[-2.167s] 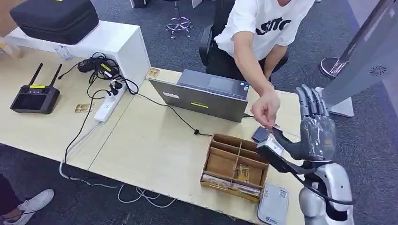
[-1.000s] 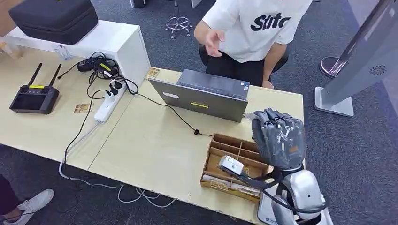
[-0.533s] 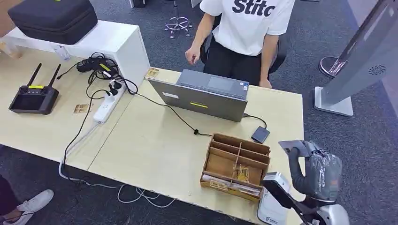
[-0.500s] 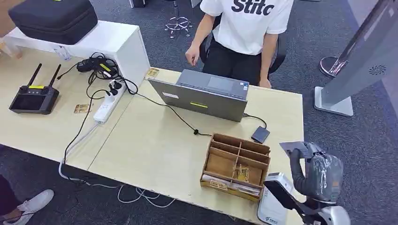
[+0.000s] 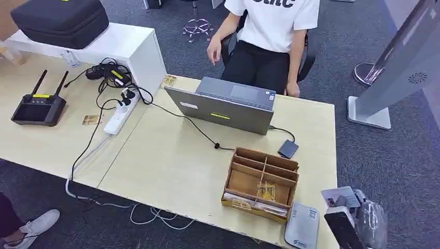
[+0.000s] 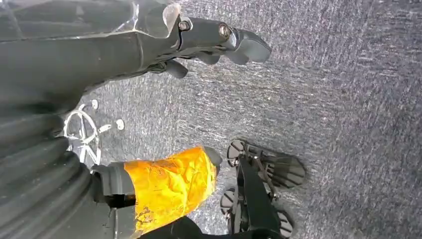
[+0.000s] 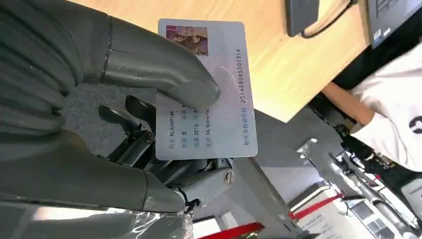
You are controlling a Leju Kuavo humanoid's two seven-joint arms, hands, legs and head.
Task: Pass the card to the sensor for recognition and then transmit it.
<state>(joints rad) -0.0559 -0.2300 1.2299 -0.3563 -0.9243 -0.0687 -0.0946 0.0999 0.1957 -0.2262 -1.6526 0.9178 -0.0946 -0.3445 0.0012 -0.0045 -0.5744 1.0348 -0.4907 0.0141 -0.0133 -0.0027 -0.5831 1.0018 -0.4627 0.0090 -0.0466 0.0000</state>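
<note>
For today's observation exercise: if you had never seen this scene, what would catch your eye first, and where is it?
First, the card, pinched under the thumb of the right robot hand at the table's near right corner, beside the white sensor. Next, the wooden organizer box near that sensor, and the grey laptop at the far edge, where a person sits.

From my station I count one card, one white sensor, one wooden organizer, one laptop, one power strip, one antenna controller (two aerials on it), one black case, and one person at the table.
</note>
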